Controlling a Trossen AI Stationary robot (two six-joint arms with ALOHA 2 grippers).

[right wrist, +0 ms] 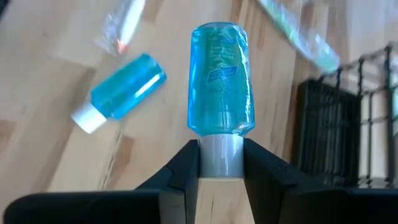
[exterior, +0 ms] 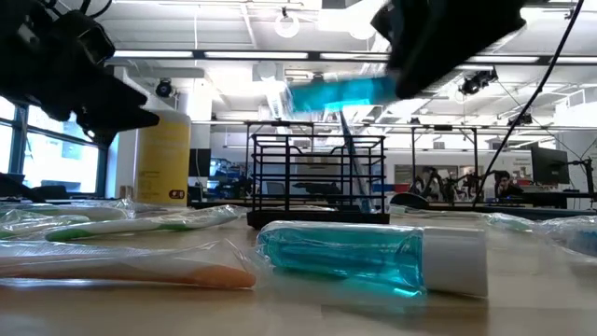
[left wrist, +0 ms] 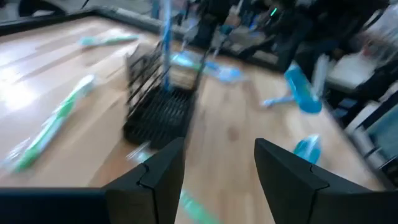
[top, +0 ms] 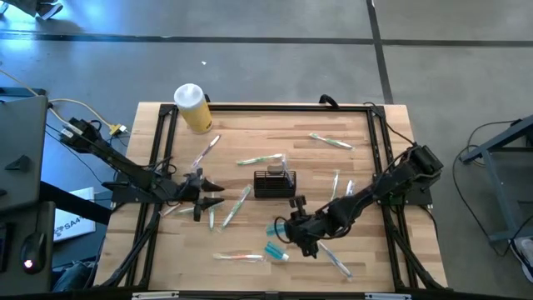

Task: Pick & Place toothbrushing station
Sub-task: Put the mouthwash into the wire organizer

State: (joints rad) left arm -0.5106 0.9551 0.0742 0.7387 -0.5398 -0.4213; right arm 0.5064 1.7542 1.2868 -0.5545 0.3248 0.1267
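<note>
While my right tool (right wrist: 221, 163) pinches a blue bottle (right wrist: 220, 78) by its cap, the caddy (top: 274, 183) beside it holds one toothbrush; most items remain on the bench (top: 350, 171), left tool (left wrist: 217, 168) spread.

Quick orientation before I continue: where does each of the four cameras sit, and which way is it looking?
High: overhead, straight down on the wooden table; both arms show.
Low: table height, level across a lying blue bottle to the black slatted caddy.
Left wrist: past open left gripper at the caddy.
Right wrist: right gripper shut on a held blue bottle by its white cap.
Shared: all show the caddy.
</note>
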